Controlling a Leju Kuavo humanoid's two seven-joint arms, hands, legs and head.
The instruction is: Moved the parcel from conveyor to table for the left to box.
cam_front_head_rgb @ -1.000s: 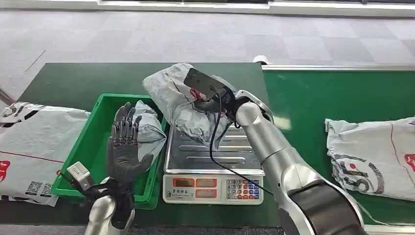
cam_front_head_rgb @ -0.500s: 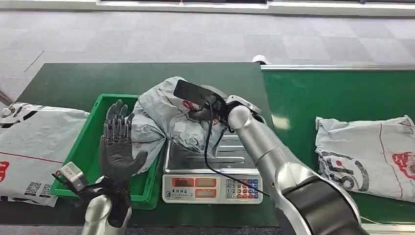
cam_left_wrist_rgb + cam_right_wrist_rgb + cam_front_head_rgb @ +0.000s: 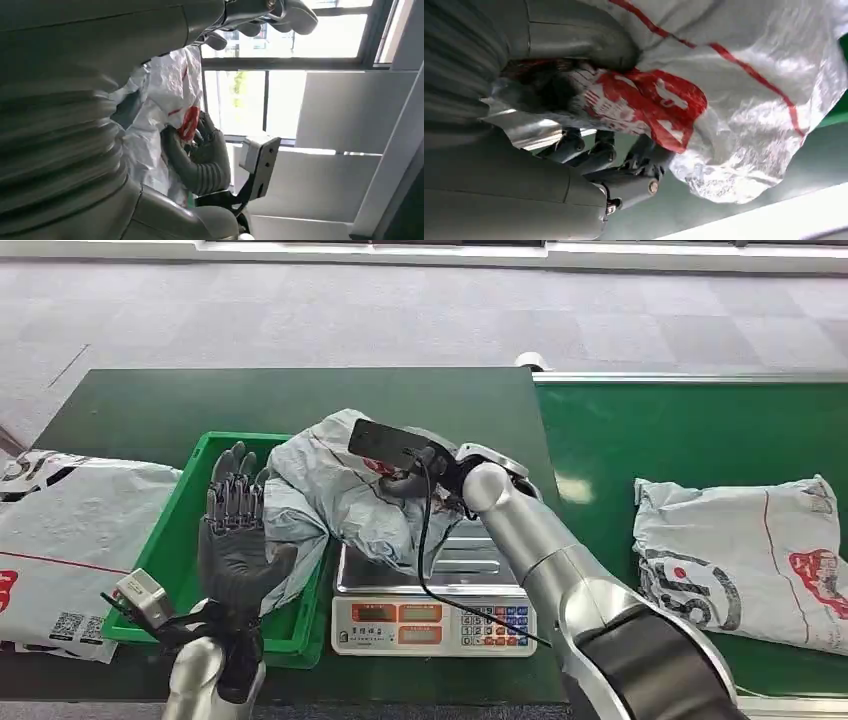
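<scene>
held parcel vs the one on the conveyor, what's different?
The held parcel is gripped by the right hand and bunched up, draping over the scale and the green bin; the conveyor parcel lies flat and untouched on the belt. The held parcel sits beside the raised left hand; the conveyor parcel has no hand near it. Both are grey plastic mailer bags with red print.

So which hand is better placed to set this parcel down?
The right hand: it already grips the parcel over the scale; the left hand waits open over the green bin.
</scene>
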